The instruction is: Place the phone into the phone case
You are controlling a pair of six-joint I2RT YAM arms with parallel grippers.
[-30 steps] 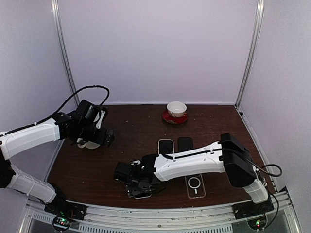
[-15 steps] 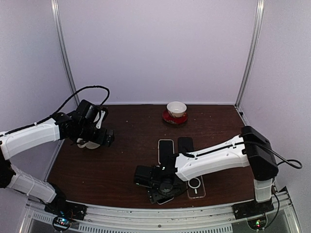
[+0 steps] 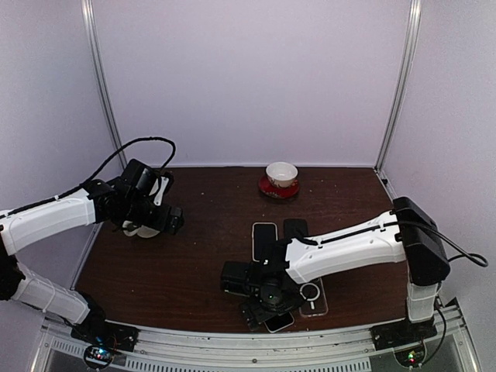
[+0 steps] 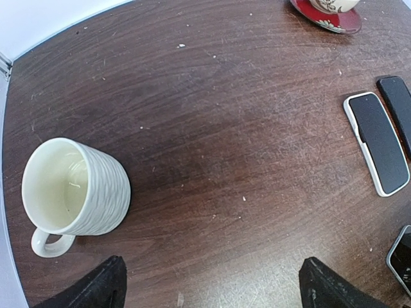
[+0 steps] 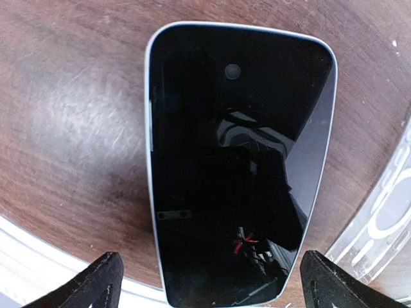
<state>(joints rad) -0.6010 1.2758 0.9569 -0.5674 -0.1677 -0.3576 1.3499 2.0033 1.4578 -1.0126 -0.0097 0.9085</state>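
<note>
The phone (image 5: 237, 160) lies flat with its black screen up and a silver rim, close to the table's front edge; it also shows in the top view (image 3: 280, 322). My right gripper (image 5: 213, 285) is open and hovers over it, a fingertip (image 5: 106, 282) on each side with a gap to the phone's rim. In the top view this gripper (image 3: 267, 304) covers most of the phone. The clear phone case (image 3: 311, 296) with a round ring lies just right of the phone, and its edge (image 5: 388, 221) shows in the right wrist view. My left gripper (image 4: 212, 285) is open and empty at the far left (image 3: 167, 219).
A white ribbed mug (image 4: 74, 186) stands beside my left gripper. A white-rimmed phone (image 3: 265, 236) and a black phone (image 3: 295, 229) lie side by side mid-table. A cup on a red saucer (image 3: 280, 177) stands at the back. The metal front rail (image 3: 232, 341) runs close below the phone.
My right gripper has moved right along the front edge toward the clear case, and the phone beneath it now lies further right. The left arm has not moved.
</note>
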